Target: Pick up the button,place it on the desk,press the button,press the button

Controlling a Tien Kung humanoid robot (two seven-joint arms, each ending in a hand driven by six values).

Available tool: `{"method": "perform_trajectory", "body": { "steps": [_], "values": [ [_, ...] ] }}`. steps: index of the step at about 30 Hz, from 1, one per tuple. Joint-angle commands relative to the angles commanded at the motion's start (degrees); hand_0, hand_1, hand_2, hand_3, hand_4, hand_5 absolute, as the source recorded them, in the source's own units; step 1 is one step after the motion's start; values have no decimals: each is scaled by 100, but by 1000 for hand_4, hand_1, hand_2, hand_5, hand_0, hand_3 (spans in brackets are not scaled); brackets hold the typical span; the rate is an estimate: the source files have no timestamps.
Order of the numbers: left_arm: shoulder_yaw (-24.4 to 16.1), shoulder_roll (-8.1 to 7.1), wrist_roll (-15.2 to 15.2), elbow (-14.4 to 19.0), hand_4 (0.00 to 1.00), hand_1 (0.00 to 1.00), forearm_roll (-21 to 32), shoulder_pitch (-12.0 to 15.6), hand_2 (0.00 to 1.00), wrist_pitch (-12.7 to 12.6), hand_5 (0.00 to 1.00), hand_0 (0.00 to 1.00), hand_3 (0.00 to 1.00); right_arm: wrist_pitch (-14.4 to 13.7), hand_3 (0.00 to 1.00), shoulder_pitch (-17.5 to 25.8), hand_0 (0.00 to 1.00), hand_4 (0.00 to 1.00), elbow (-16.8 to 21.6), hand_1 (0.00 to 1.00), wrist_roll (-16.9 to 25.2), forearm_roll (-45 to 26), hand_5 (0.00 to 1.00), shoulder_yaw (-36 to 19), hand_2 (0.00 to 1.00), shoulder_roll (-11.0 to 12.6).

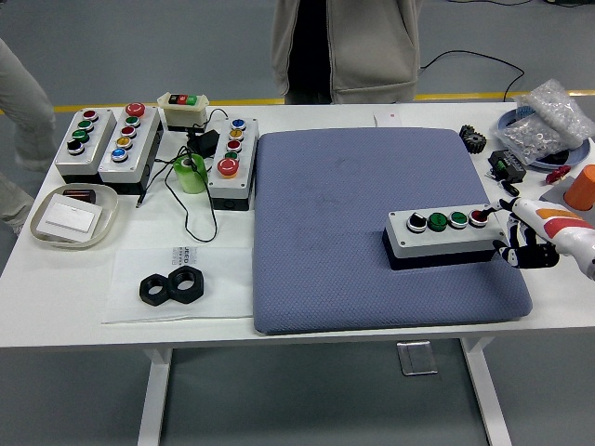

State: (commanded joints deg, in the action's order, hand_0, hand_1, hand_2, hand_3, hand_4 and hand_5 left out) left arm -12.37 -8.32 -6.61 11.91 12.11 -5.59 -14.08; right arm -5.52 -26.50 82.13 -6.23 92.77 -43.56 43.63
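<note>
Fingers (526,253) of the right hand (532,237) curl loosely, holding nothing, one fingertip reaching the round red cap (479,217) on the boxy grey button station (443,235), which sits at the right of the dimpled blue mat (372,223) on the white counter (56,279).

a person in a grey jacket (346,46) is standing at the far side. three button boxes (125,141) are sitting at the table's far left, a green tape roll (191,173) just beside them. a shallow tray (72,216) is lying near the left edge, two black nuts (173,287) touching each other nearer me.
</note>
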Motion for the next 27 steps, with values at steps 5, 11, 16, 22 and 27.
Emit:
{"method": "perform_trajectory", "body": {
  "steps": [5, 11, 16, 22, 27],
  "values": [
    [5, 1, -2, -1, 648, 827, 7, -4, 884, 0, 998, 705, 832, 46, 748, -46, 237, 572, -34, 81, -43, 23, 2, 55, 218, -15],
    [11, 2, -5, -3, 647, 827, 20, -5, 885, 1, 998, 701, 831, 151, 749, -42, 236, 568, -20, 81, -106, 58, 2, 98, 217, 13],
    [8, 3, -3, -4, 649, 827, 19, -10, 885, 0, 998, 702, 830, 198, 749, -57, 235, 563, -3, 81, -133, 81, 2, 153, 217, 13],
    [12, 3, -6, -5, 649, 828, 35, -17, 884, 1, 998, 702, 830, 97, 757, -50, 234, 551, 75, 81, -111, 64, 2, 49, 218, 28],
    [12, 2, -5, -5, 649, 828, 35, -20, 884, 1, 998, 702, 830, -10, 757, -84, 234, 551, 233, 81, -87, 54, 2, -77, 218, 40]
  ]
}}
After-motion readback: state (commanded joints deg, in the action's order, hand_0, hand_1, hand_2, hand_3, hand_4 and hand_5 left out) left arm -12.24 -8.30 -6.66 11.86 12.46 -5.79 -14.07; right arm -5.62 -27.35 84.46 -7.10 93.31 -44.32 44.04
